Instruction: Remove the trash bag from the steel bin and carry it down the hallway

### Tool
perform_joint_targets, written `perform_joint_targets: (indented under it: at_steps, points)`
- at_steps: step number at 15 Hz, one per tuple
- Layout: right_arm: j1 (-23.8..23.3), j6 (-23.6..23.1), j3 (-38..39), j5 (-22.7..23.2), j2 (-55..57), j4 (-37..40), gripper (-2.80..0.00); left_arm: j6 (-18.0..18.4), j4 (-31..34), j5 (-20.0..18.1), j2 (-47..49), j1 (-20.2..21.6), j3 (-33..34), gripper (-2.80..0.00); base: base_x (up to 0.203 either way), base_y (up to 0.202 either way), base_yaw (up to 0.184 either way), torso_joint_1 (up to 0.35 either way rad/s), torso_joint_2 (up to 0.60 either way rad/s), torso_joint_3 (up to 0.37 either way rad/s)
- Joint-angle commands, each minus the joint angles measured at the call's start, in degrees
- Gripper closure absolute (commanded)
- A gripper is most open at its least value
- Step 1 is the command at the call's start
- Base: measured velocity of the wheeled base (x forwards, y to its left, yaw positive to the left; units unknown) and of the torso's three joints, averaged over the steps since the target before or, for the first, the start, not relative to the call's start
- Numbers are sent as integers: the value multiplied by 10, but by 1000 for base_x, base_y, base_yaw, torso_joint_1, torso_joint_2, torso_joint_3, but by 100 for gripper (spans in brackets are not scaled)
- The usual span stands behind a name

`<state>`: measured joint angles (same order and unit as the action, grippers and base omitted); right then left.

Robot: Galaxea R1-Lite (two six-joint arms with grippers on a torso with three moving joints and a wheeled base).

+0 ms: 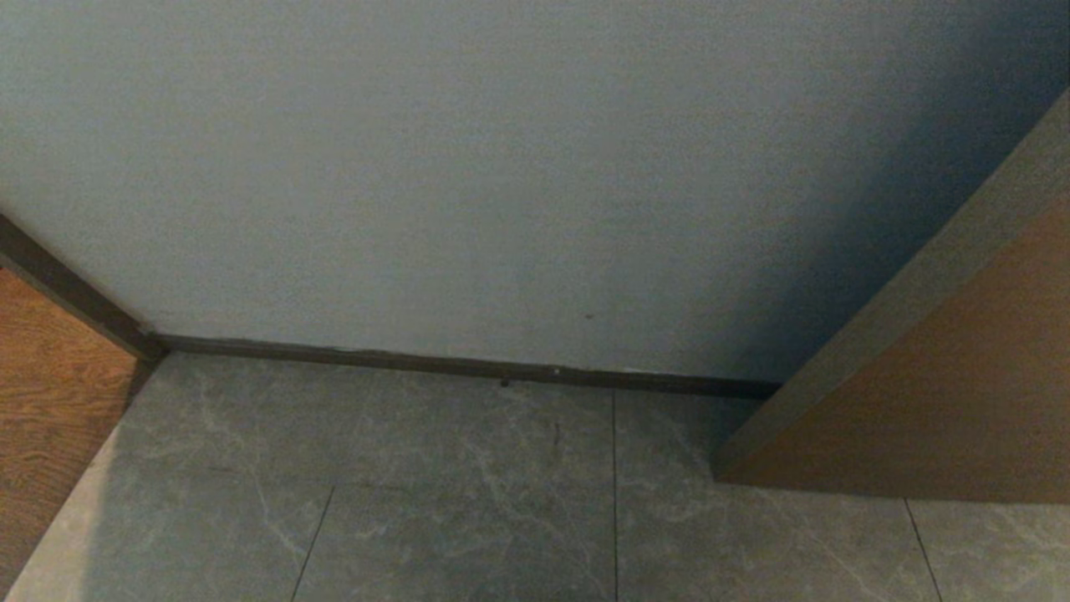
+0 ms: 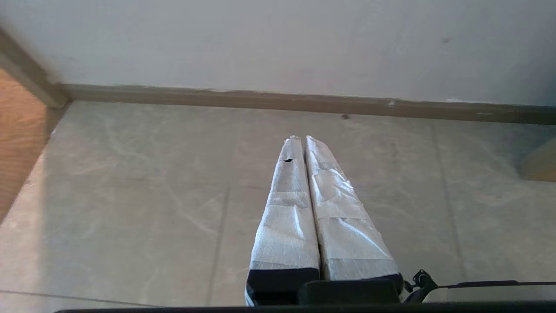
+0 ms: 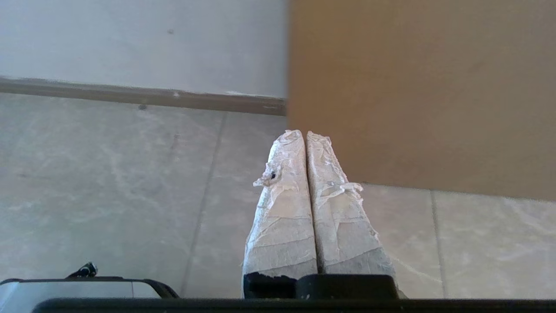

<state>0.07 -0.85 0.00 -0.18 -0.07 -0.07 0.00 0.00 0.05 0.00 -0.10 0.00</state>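
I see both grippers clenched on nothing: left gripper (image 2: 302, 138) and right gripper (image 3: 304, 132) at frame centre over grey tiles (image 1: 468, 493), wall (image 1: 501, 167) above.

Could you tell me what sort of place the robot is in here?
Probably an indoor hallway or room corner: a grey marble-look tile floor meets a plain pale wall along a dark baseboard, and a brown wooden panel, perhaps a door, stands on the right.
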Motion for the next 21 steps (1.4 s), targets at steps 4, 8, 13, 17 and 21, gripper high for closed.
perform_joint_targets:
  at_steps: [4,8,13,17,21]
  points:
    - [0,0,0,0,1,0,0,0,0,0,0,0,1,0,0,194,1,4,2,2]
    - [0,0,0,0,1,0,0,0,0,0,0,0,0,0,0,193,2,2,1,1]
    - [0,0,0,0,1,0,0,1,0,0,0,0,0,0,0,192,0,4,3,3]
    - [0,0,0,0,1,0,0,4,0,0,0,0,0,0,0,195,2,2,4,1]
    - [0,0,0,0,1,0,0,1,0,0,0,0,0,0,0,194,0,-1,2,1]
